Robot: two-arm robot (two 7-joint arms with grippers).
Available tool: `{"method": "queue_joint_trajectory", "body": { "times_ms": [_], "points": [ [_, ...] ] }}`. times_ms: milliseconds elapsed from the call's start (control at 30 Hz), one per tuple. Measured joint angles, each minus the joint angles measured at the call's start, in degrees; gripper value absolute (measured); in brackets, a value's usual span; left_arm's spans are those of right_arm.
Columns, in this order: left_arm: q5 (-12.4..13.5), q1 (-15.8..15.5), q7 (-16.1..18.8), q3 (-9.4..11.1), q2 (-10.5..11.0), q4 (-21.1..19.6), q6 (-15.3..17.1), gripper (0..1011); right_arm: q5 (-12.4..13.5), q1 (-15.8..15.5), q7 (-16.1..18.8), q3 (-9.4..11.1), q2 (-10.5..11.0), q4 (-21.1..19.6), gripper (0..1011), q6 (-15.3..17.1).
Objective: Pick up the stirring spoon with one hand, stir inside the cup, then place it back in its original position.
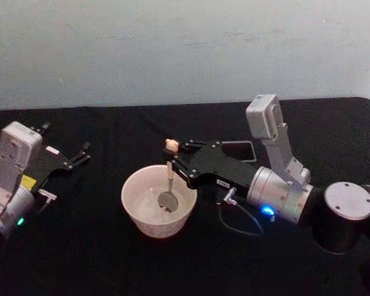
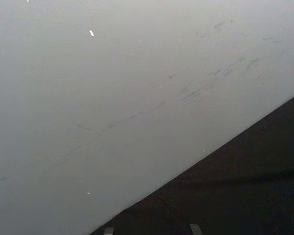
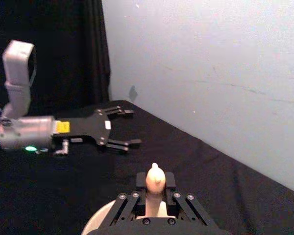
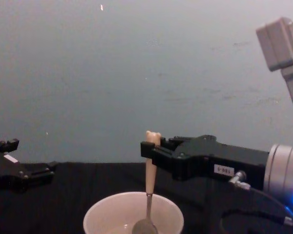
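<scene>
Closest to me sits the cup (image 1: 160,225), round and cream-white, on the black table (image 1: 80,246). It is wide, so a spoon has lots of room to go round in it. Standing up in it is the stirring spoon (image 1: 169,180), with its shiny round end low down inside. I cannot tell if it touches the bottom.

The right gripper (image 1: 174,159) reaches in from the right. Its 2 fingers are squeezed tight on the beige handle, just under the tiny bear head. Holding it that high keeps the black fingers above the rim, so only the spoon goes into the cup. I think the stirring is on now, or about to begin.

Behind the right gripper stands the dark grey holder (image 1: 243,151), and it looks empty. The spoon has to go back there. It is near, so the trip should be short, but it is narrow, so the spoon must go in straight.

Far off on the left, the left gripper (image 3: 126,127) hangs over the table, fingers spread wide with nothing in them. Only 1 arm is needed, so it keeps well apart from the cup.
</scene>
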Motion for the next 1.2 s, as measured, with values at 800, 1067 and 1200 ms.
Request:
{"method": "queue_joint_trajectory", "body": {
  "times_ms": [800, 1067, 1200],
  "points": [
    [0.0, 0.0, 0.0, 0.0, 0.0, 0.0, 0.0, 1001, 4.8, 0.7, -0.8, 1.2, 0.0, -0.2, 214, 2.3],
    [0.0, 0.0, 0.0, 0.0, 0.0, 0.0, 0.0, 1001, 7.2, 1.1, -0.9, 2.3, 0.6, -0.4, 214, 3.1],
    [0.0, 0.0, 0.0, 0.0, 0.0, 0.0, 0.0, 1001, 8.7, 1.2, -1.2, 3.1, 0.7, -0.8, 214, 3.2]
  ]
}}
